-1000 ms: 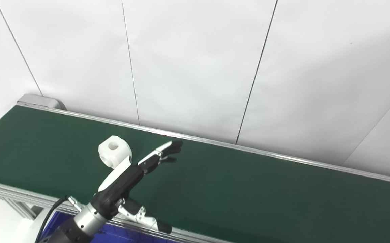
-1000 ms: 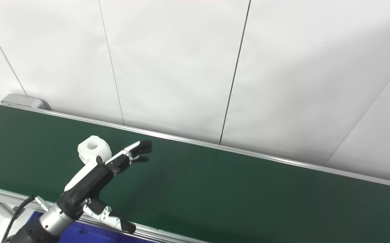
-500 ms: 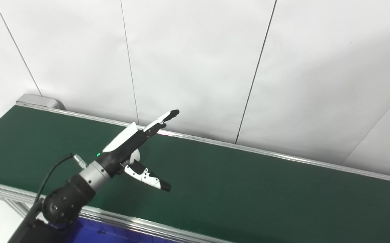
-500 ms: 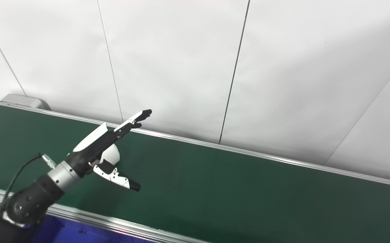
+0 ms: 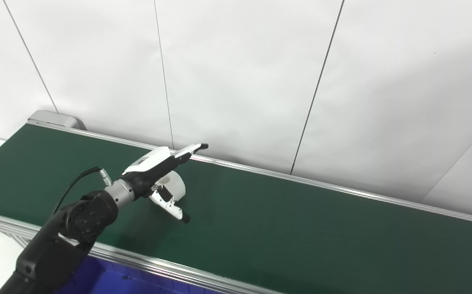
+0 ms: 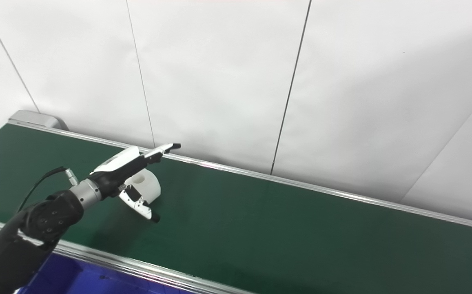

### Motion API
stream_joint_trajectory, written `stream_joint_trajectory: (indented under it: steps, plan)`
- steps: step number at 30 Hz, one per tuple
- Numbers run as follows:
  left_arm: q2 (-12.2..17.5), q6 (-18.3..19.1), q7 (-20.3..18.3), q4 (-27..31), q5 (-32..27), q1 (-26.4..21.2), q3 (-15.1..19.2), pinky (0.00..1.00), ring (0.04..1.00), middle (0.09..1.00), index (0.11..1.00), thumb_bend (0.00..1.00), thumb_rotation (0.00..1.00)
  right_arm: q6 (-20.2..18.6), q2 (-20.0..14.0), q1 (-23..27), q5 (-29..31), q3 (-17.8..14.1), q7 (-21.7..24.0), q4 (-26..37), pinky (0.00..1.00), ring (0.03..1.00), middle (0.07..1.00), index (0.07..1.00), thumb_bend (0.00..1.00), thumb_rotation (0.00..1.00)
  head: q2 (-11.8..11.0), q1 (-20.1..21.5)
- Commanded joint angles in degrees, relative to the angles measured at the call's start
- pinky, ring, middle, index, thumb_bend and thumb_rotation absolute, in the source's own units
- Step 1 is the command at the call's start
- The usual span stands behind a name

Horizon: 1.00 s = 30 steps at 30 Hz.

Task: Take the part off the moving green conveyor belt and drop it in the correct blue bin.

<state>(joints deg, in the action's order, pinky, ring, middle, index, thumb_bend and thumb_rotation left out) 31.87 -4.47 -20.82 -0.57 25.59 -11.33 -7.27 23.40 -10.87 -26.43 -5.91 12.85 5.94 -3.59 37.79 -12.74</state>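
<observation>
Left robot hand (image 5: 160, 171) spread open over white part (image 5: 173, 185) on green belt (image 5: 301, 228); nothing grasped.

Black arm (image 5: 72, 228), silver wrist ring, white-backed robot hand (image 5: 160, 171) (black fingertips), thin black cable

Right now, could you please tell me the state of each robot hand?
Left robot hand: open, fingers spread around the white part, not gripping it.
Right robot hand: not in view.
</observation>
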Motion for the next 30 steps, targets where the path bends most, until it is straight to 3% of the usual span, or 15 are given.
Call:
stream_joint_trajectory:
  steps: [1, 6, 13, 17, 20, 24, 25, 27, 28, 30]
  plan:
    - [2.4, -1.0, 1.0, -0.5, 3.1, -3.0, -0.7, 0.93, 0.957, 0.997, 0.982, 0.89, 0.08, 3.3, 0.4, 0.8, 0.7, -0.3, 0.1, 1.1, 1.0, 1.0, 1.0, 1.0, 0.93, 0.37, -0.1, -0.1]
    - [3.0, -3.2, 2.7, -3.8, 7.8, -4.4, -2.8, 0.99, 0.985, 0.991, 0.967, 0.91, 0.07, 2.9, 0.6, 0.6, 0.8, -0.6, 0.1, 1.3, 0.98, 1.0, 1.0, 1.0, 0.94, 0.37, 0.0, -0.4]
    - [2.9, -4.1, 3.7, -7.1, 13.7, -6.4, -5.8, 0.99, 0.977, 0.977, 0.94, 0.94, 0.02, 2.9, 0.4, 0.5, 1.2, -0.9, 0.7, 1.7, 0.99, 1.0, 1.0, 1.0, 0.92, 0.37, 0.2, -0.5]
    - [2.5, -4.9, 6.1, -10.1, 17.8, -7.6, -8.0, 0.99, 0.98, 0.972, 0.921, 0.91, 0.0, 3.2, 0.4, 0.7, 1.1, -1.1, 0.8, 1.6, 0.98, 1.0, 1.0, 1.0, 0.92, 0.36, 0.3, -0.5]
    - [1.3, -6.4, 10.5, -13.4, 20.0, -8.4, -9.3, 1.0, 0.976, 0.968, 0.918, 0.88, 0.0, 2.6, 0.5, 0.4, 2.0, -1.3, 1.2, 1.8, 0.97, 1.0, 1.0, 1.0, 0.93, 0.37, 0.5, -0.5]
    - [-1.1, -10.4, 16.8, -17.7, 17.8, -9.1, -8.7, 0.86, 0.879, 0.874, 0.84, 0.77, 0.0, 2.8, 0.4, 0.3, 1.8, -1.5, 1.2, 2.1, 0.97, 1.0, 1.0, 1.0, 0.92, 0.37, 0.9, -0.5]
    - [-1.7, -11.5, 17.7, -18.8, 16.6, -9.2, -8.3, 0.69, 0.757, 0.799, 0.785, 0.69, 0.0, 3.0, 0.4, 0.3, 1.8, -1.6, 1.2, 2.1, 0.97, 1.0, 1.0, 1.0, 0.92, 0.36, 0.9, -0.5]
    - [-2.5, -13.1, 19.2, -20.3, 15.1, -9.5, -7.8, 0.53, 0.537, 0.718, 0.72, 0.52, 0.0, 2.9, 0.5, 0.2, 1.7, -1.7, 1.2, 2.2, 0.95, 1.0, 1.0, 1.0, 0.92, 0.37, 0.9, -0.5]
    - [-3.3, -14.7, 21.1, -21.8, 14.4, -9.7, -7.6, 0.52, 0.525, 0.714, 0.717, 0.51, 0.0, 2.9, 0.5, 0.2, 1.7, -1.7, 1.2, 2.1, 0.95, 1.0, 1.0, 1.0, 0.92, 0.37, 1.1, -0.6]
    - [-4.9, -17.0, 24.2, -24.5, 13.4, -10.2, -7.1, 0.37, 0.405, 0.53, 0.596, 0.5, 0.0, 2.8, 0.5, 0.1, 2.0, -1.7, 1.3, 2.3, 0.98, 1.0, 1.0, 1.0, 0.92, 0.37, 1.4, -0.4]
